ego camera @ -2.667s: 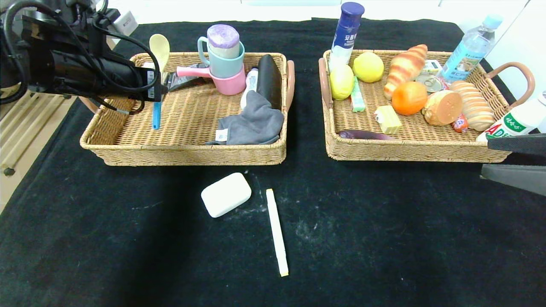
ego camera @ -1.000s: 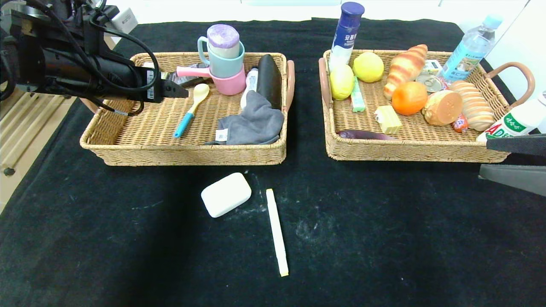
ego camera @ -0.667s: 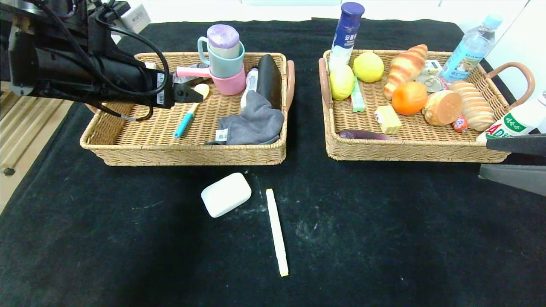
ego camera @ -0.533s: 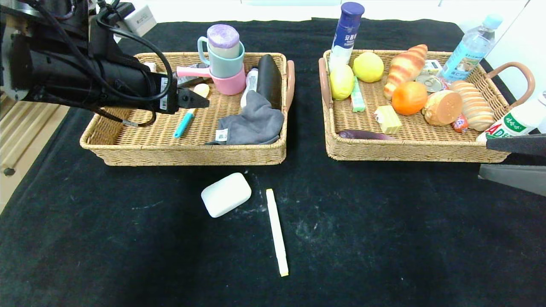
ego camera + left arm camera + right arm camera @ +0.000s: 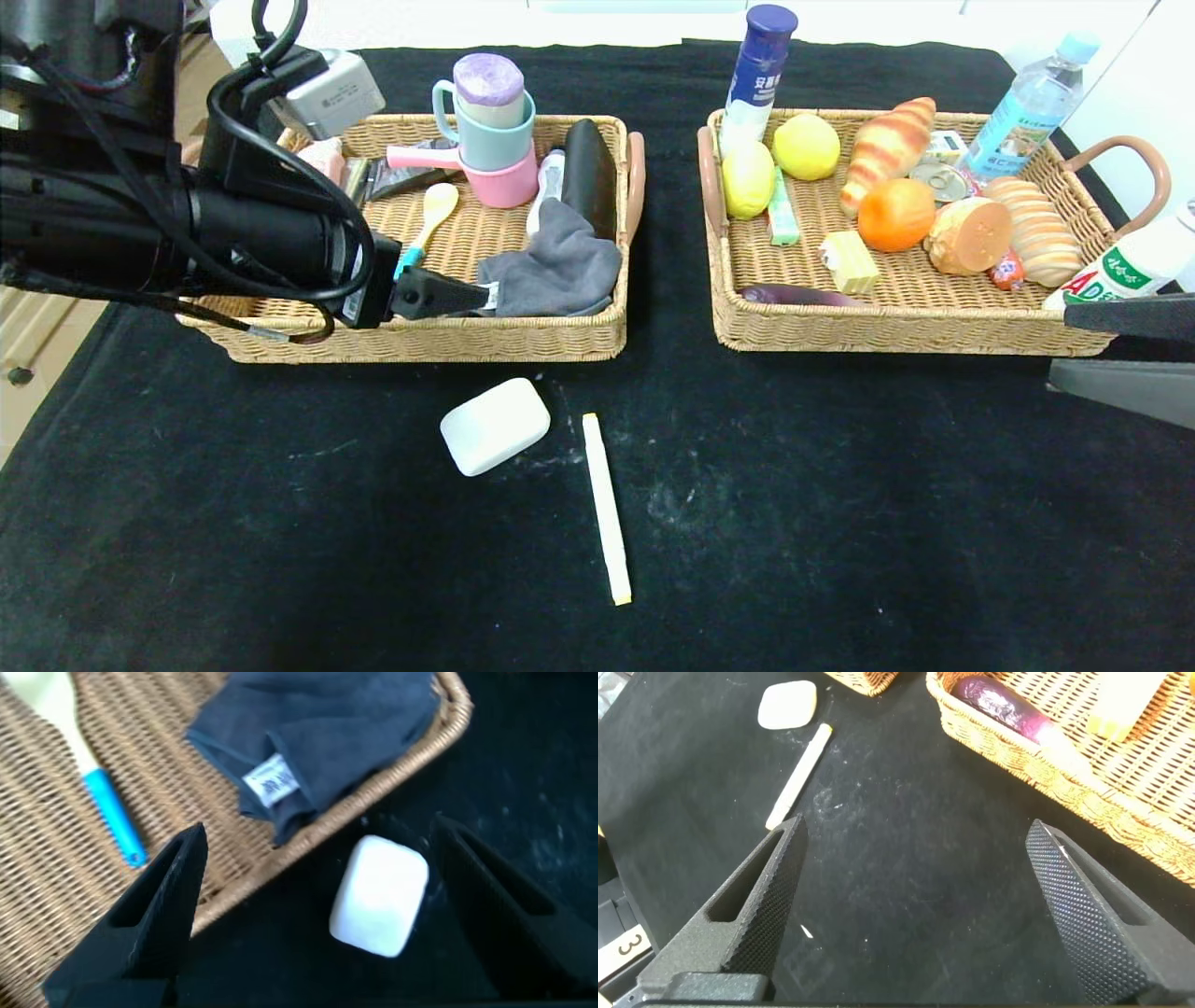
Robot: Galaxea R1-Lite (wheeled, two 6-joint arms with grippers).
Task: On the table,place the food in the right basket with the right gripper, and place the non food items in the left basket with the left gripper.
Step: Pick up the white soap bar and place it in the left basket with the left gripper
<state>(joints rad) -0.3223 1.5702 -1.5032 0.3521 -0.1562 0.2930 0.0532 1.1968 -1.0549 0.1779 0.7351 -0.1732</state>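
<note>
Two wicker baskets sit on a black table [image 5: 840, 523]. Left basket [image 5: 411, 338] holds a spoon [image 5: 428, 219], grey cloth [image 5: 558, 266] and cups; right basket [image 5: 896, 331] holds food. Left gripper [image 5: 446, 294], fingers spread and empty, hangs over the left basket's near rim. Just nearer lie a white soap-like block [image 5: 495, 426], possibly a case, and a pale marker [image 5: 606, 507]. Right gripper [image 5: 915, 915], also spread, waits at far right.

A black cloth [image 5: 280, 523] covers the table, with pale wooden slats [image 5: 37, 327] (partly hidden) beside it.
</note>
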